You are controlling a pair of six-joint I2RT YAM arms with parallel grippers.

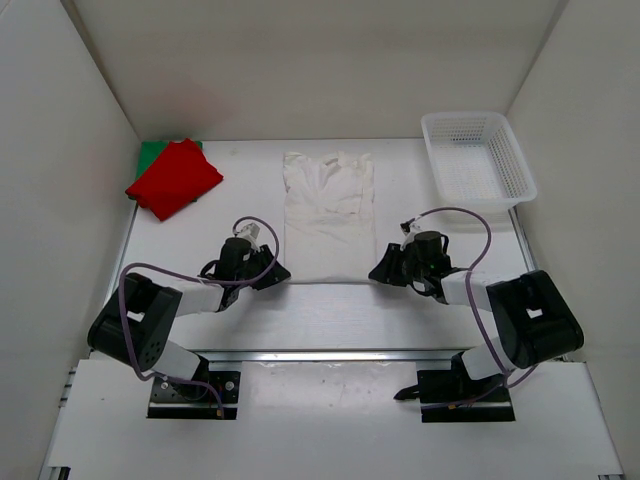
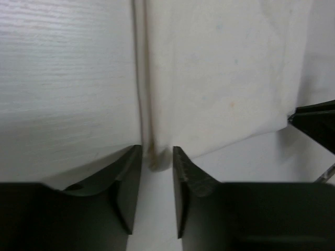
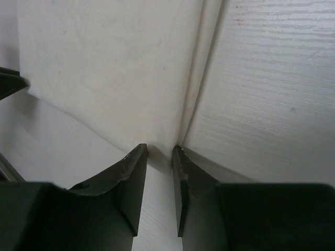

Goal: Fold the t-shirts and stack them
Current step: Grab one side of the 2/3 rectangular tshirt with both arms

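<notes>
Your left gripper [image 2: 157, 150]: fingers [image 2: 128, 180] sit a narrow gap apart, straddling the near-left corner of the off-white t-shirt [image 2: 220, 78]. The hem edge is in the mouth at the tips, not squeezed as far as the wrist view shows. Your right gripper [image 3: 159, 149]: same story, fingers [image 3: 133, 180] slightly spread, the shirt's near-right corner just at the tips, nothing pinched, table [image 3: 272, 78] bare to the right of the cloth. In the top view both grippers are low at the two bottom corners of that shirt, which lies mid-frame as a long strip, sides apparently tucked in. The red t-shirt [image 1: 176, 178] is folded at upper left, lying on the green t-shirt [image 1: 150, 152], of which only a sliver shows. The mesh basket [image 1: 478, 160] is at upper right, well apart from everything. Progress read: two of three look folded and stacked, while the off-white one looks side-folded only. Left for you: close on both corners, carry the bottom end up over the top end, then put the bundle on the red-and-green pile.
</notes>
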